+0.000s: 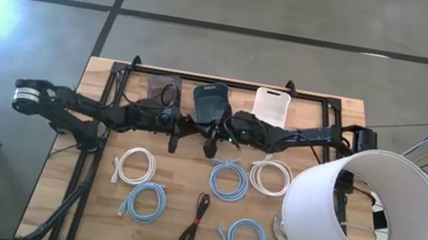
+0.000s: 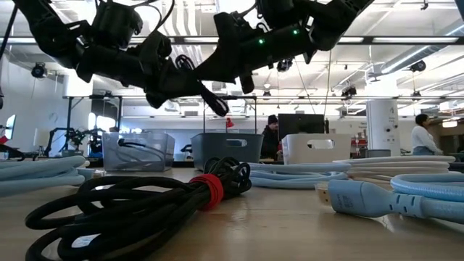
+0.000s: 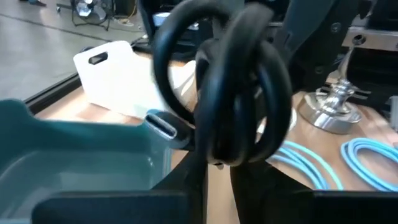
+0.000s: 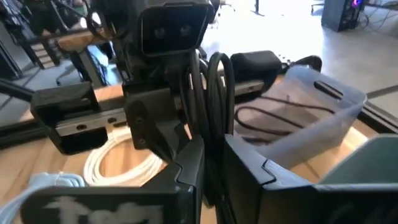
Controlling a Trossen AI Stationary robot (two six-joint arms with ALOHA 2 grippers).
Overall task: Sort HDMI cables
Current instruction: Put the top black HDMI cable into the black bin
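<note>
A black HDMI cable coil (image 3: pixel 224 87) hangs in the air between my two grippers, just in front of the teal bin (image 1: pixel 210 100) at the table's far side. My left gripper (image 1: pixel 187 124) reaches in from the left and my right gripper (image 1: pixel 210 130) from the right. Both are shut on this coil. On the table lie two white coils (image 1: pixel 135 165) (image 1: pixel 270 177), three light blue coils (image 1: pixel 145 202) (image 1: pixel 228 179) (image 1: pixel 247 237) and another black bundle (image 1: pixel 196 219) with a red tie (image 2: pixel 210 190). My left gripper pinches the coil's lower strands (image 3: pixel 217 155) between its two fingers, coming nearly level from the table's left. The loops stand up above the fingers, clear of the table. My right gripper has several strands of the same coil (image 4: pixel 211 146) between its two fingers, coming nearly level from the table's right. The loops rise upright above its fingers.
Three bins stand along the far edge: a clear grey one (image 1: pixel 162 90) with a black cable inside (image 4: pixel 286 115), the teal one, and a white one (image 1: pixel 271 105). A big white lampshade (image 1: pixel 363 219) and a metal base (image 1: pixel 287 232) fill the near right corner.
</note>
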